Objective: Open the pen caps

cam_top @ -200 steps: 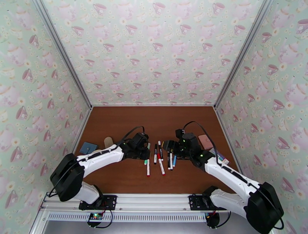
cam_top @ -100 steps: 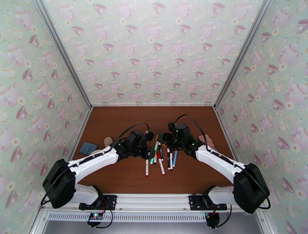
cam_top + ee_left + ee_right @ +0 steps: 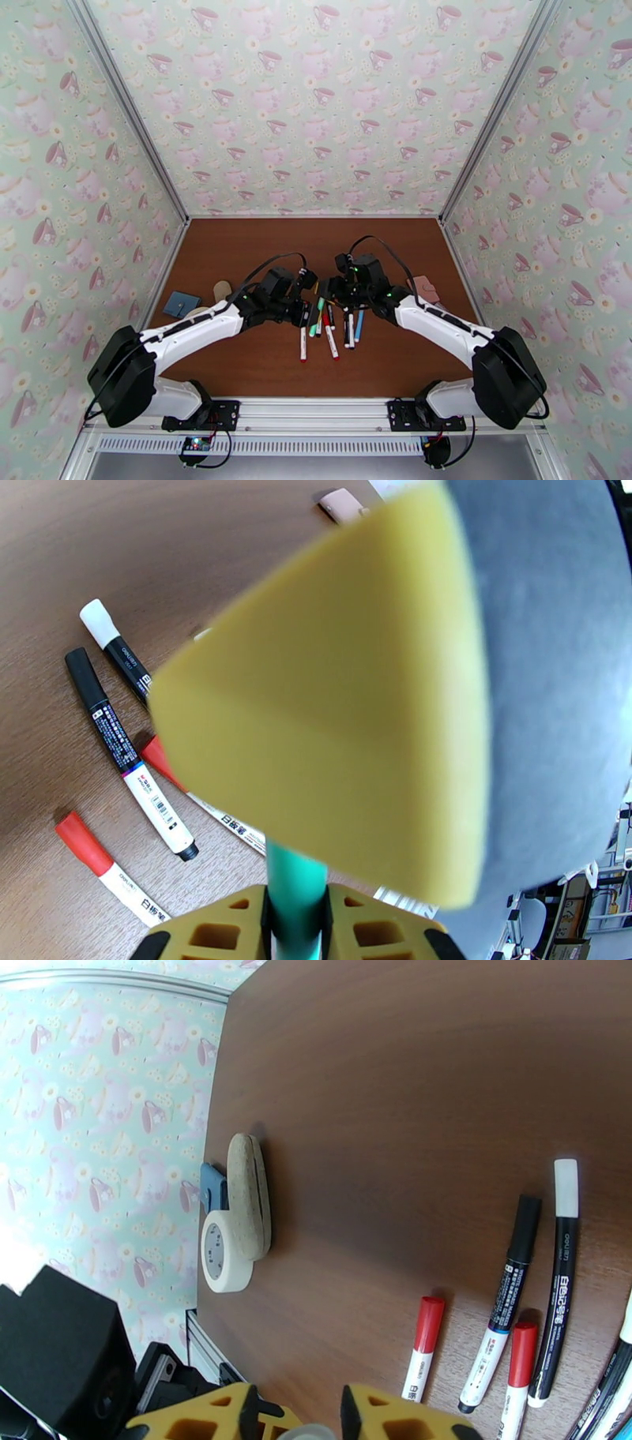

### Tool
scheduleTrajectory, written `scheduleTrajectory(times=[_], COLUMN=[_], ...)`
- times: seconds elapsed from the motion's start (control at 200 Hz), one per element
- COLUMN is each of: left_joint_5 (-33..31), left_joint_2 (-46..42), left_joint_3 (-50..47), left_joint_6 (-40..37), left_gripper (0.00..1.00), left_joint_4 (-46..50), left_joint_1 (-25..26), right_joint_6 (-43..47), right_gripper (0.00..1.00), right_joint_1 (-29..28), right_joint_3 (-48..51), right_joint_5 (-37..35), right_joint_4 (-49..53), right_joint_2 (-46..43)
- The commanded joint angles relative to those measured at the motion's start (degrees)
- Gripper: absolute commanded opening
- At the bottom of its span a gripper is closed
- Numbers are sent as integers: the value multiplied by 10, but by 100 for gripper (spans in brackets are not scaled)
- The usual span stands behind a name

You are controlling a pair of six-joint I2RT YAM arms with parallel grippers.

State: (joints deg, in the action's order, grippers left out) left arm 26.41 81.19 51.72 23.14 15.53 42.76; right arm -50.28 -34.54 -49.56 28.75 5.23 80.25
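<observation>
The left hand clamps a slim green plastic pen barrel between yellow fingers. Above the barrel looms a large blurred yellow-and-grey shape. Left of the barrel, on the brown wooden bench, lie a white-capped black pen, a black-capped white pen, a red-capped white pen and a second red-capped pen.

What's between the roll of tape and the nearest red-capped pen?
Nothing: in the right wrist view, bare brown table separates the tape roll from that red-capped pen.

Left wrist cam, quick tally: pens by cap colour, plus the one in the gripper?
Red-capped pens: 2
Black-capped pen: 1
White-capped pen: 1
Green pen in the left gripper: 1
Total: 5
Partly hidden pens left out.
</observation>
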Motion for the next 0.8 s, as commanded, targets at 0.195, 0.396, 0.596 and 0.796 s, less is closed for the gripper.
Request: scheduleTrajectory(times=[0.195, 0.396, 0.596, 0.796], left_joint_5=[8, 13, 23, 74], left_joint_2=[11, 10, 3, -6], left_joint_3=[2, 1, -10, -47], left_joint_6=[7, 6, 7, 44], left_gripper=[22, 22, 23, 39], left_joint_4=[-5, -3, -8, -84], left_joint_1=[-1, -1, -2, -14], right_joint_6=[18, 20, 24, 17], right_gripper=[28, 22, 17, 14], right_joint_1=[-12, -14, -14, -14], right_joint_3=[-18, -18, -19, -16], right_joint_5=[-12, -21, -33, -24], right_joint_4=[17, 18, 24, 13], right_joint_2=[16, 18, 11, 1])
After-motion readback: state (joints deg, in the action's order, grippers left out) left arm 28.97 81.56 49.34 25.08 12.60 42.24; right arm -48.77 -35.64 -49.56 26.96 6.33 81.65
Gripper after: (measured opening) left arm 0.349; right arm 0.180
